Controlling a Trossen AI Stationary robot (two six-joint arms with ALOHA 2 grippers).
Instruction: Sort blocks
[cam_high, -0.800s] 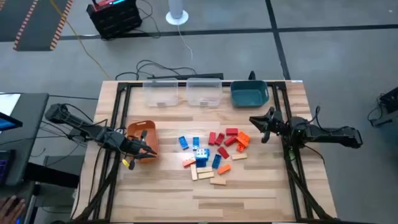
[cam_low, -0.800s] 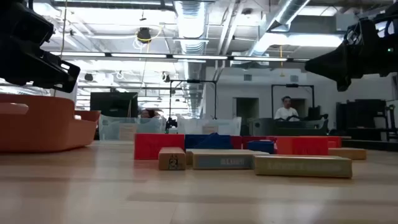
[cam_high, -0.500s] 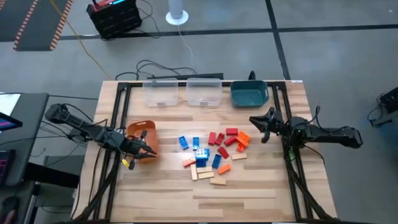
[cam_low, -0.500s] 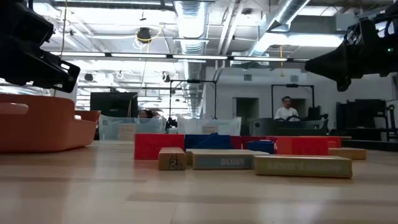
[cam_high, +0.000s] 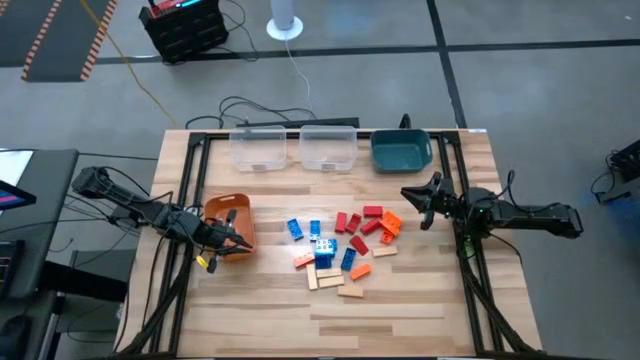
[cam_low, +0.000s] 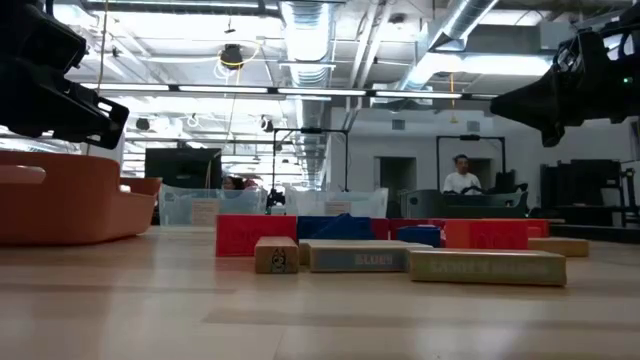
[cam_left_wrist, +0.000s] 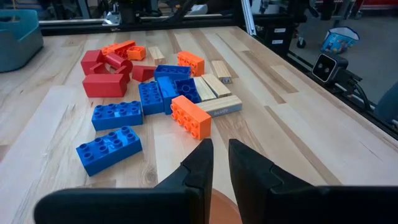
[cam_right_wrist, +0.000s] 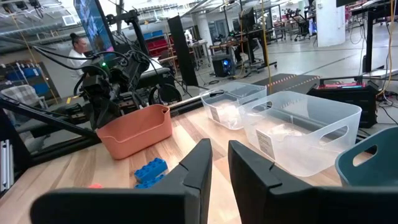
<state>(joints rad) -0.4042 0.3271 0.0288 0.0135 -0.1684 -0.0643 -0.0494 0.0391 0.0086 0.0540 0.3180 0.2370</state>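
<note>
both arms idle from where i sit. left gripper hangs over the orange bin at the counter's left side, jaws nearly closed, a thin slit between them in its wrist view, holding nothing. right gripper hovers off the counter at the right, just beyond the block pile's edge, jaws pinched to a narrow gap, empty too.

blocks lie in a loose cluster mid-counter, between the two grippers: blue bricks toward the left, red and orange ones toward the right, pale tan wooden pieces along the near edge. none of them in any bin that i can see.

two clear bins and a teal bin line the far edge of the counter, well apart from the pile. low view shows a person seated far off in the room behind.
</note>
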